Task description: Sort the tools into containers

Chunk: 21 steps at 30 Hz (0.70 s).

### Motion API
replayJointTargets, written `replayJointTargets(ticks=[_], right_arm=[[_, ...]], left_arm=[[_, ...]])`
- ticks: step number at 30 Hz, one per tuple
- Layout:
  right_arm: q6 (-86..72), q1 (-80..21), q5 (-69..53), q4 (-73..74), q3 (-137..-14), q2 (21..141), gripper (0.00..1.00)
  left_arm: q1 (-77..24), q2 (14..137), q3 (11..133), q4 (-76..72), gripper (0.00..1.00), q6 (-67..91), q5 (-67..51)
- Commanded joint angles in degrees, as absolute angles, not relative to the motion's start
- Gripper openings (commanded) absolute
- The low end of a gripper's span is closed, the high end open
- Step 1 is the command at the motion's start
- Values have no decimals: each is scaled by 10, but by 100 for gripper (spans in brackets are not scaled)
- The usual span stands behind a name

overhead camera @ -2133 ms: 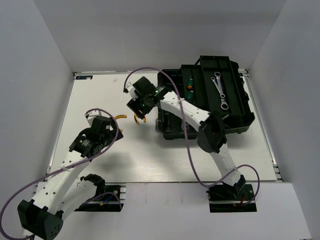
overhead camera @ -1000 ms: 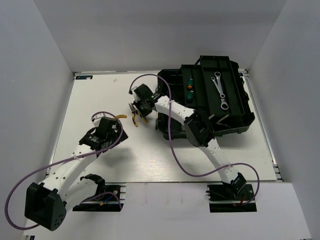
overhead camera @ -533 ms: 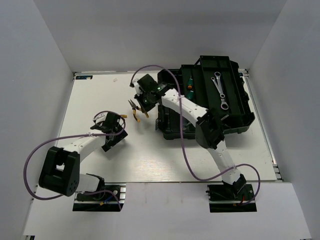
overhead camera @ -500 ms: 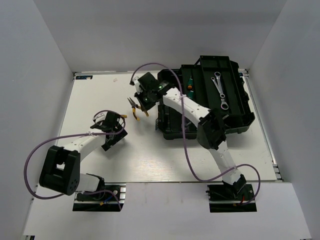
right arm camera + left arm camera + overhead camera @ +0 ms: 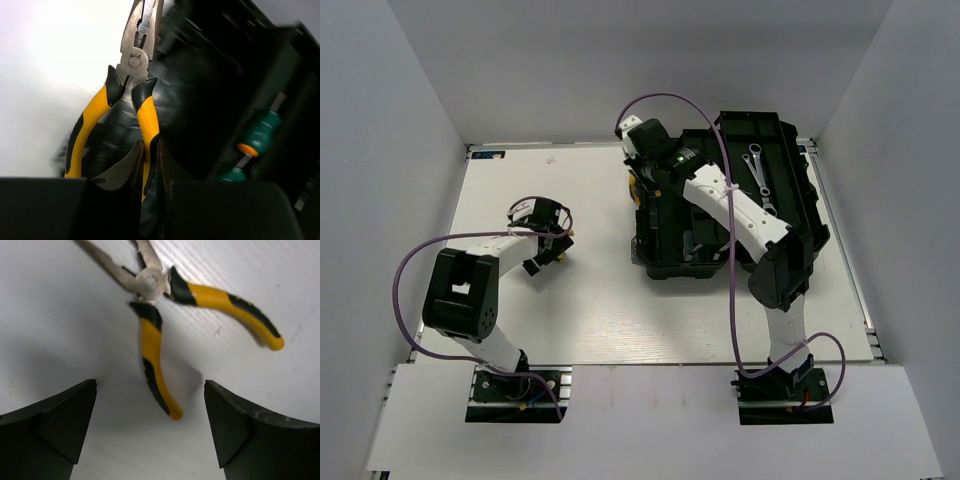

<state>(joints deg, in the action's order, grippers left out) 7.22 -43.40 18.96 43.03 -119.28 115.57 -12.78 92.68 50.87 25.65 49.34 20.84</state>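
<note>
While the jaws of the right gripper (image 5: pixel 148 167) are pressed together on one yellow handle of the carried pliers (image 5: pixel 134 62), the tool hangs from this single handle, with its steel nose pointing to 12 o'clock in the wrist view. The other handle is free, at 7 o'clock from the pivot. In the top view this gripper is at the 10 o'clock corner of the toolbox (image 5: pixel 750 125), and two green screwdrivers (image 5: pixel 260 132) lie inside it, at 3 o'clock from the fingers.

I judge that such pliers are stiff and rather heavy for their size, and that the hinge is loose, so a grip on one handle lets the tool swing. A hold across both handles near the pivot looks safer. The rubber sleeves should give good friction, while the bare steel is slippery.

The jaws of the left gripper (image 5: pixel 150 390) are spread wide above the lying pliers (image 5: pixel 150 282). These rest on the white table (image 5: pixel 60 330) with the handles open, one handle between the fingers.
</note>
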Motion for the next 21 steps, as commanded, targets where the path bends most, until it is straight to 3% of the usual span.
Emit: replayJointTargets(ticks=[1,9,10,11,15,19,21], right_arm=[[136,-422,299,403,-1169,1140,0],[193,-419,333,428,-1164,1176,0],[192,-417,329,432,-1166,1179,3],[188,-418,318,441,-1167,1179,31],[173,-420,293,459,-1173,1169,58],[154,-419,268,473,-1170,1141,60],[142,-418,251,472,-1157,1119,60]], left_arm=[[-119,941,524,250,97,483,200],[-108,954,524,250,95,483,194],[-108,954,524,250,93,483,194],[-108,954,524,250,92,477,194],[-108,954,518,244,82,477,194],[-108,964,518,244,58,477,199],[-108,964,511,244,52,477,200]])
